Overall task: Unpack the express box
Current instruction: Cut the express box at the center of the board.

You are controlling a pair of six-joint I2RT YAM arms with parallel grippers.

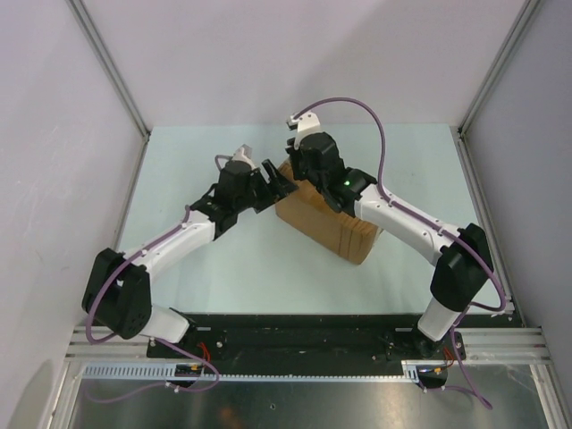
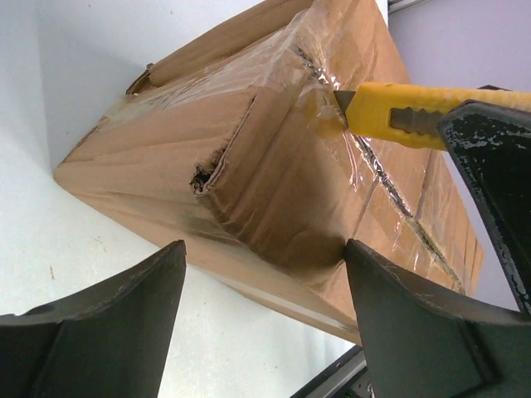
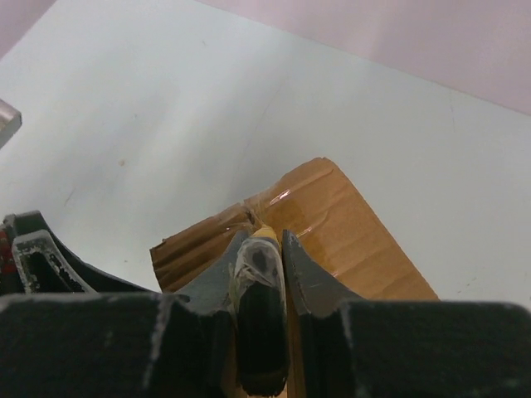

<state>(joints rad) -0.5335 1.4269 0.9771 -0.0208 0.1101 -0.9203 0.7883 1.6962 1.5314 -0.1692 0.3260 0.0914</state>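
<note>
Right end effector (image 3: 264, 242) grips utility knife (image 2: 415, 114) | blade on express box (image 2: 274, 166) tape seam (image 2: 390, 192), 1 o'clock | left end effector (image 1: 271, 183) open | flaps shut

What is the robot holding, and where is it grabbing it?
The right tool grips the yellow knife by its handle, blade end at the express box's tape. The left tool is open, holding nothing.

A pale, mint-white table (image 1: 206, 268) lies before me under soft, even light. Plain lilac-grey panels close it in: a back wall (image 1: 304, 54), a left wall (image 1: 45, 134) and a right wall (image 1: 536, 179), joined by silver metal posts (image 1: 109, 67). A black plate (image 1: 304, 335) edges the near side.
</note>
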